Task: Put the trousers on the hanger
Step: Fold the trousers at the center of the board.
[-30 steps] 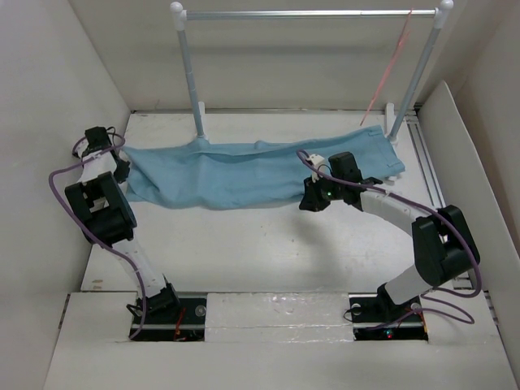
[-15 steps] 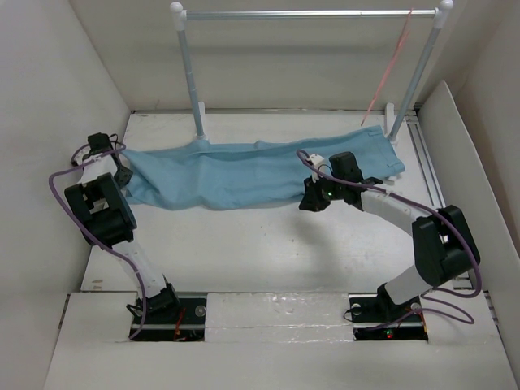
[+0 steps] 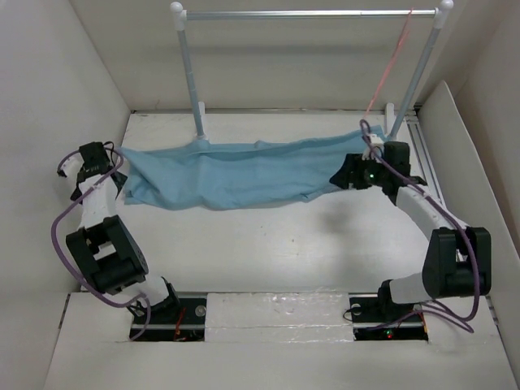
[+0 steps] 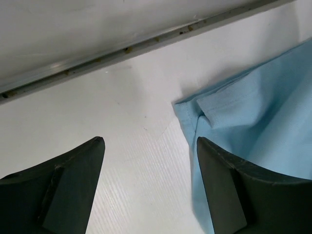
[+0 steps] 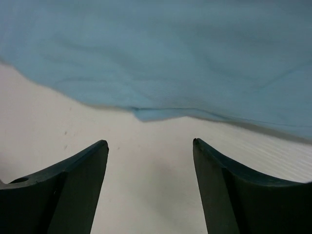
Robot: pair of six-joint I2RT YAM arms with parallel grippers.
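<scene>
The light blue trousers (image 3: 236, 172) lie flat across the back of the table, stretched from left to right. A thin pink-red hanger (image 3: 388, 67) hangs from the right end of the silver rail. My left gripper (image 3: 114, 162) is open at the cloth's left end; in the left wrist view the trousers' corner (image 4: 253, 122) lies by the right finger, bare table between the fingers (image 4: 73, 185). My right gripper (image 3: 345, 177) is open over the cloth's right end; its wrist view shows the trousers' edge (image 5: 161, 73) just ahead of empty fingers (image 5: 224, 190).
A silver rail (image 3: 309, 13) on two white-knobbed posts (image 3: 188, 69) stands at the back. White walls close in left, right and behind. A metal track (image 4: 122, 48) runs along the right wall's foot. Bare white table lies in front of the trousers.
Both grippers opened and let go of the trousers. The right arm swung right to the cloth's right end, and the left arm drew back to the left.
</scene>
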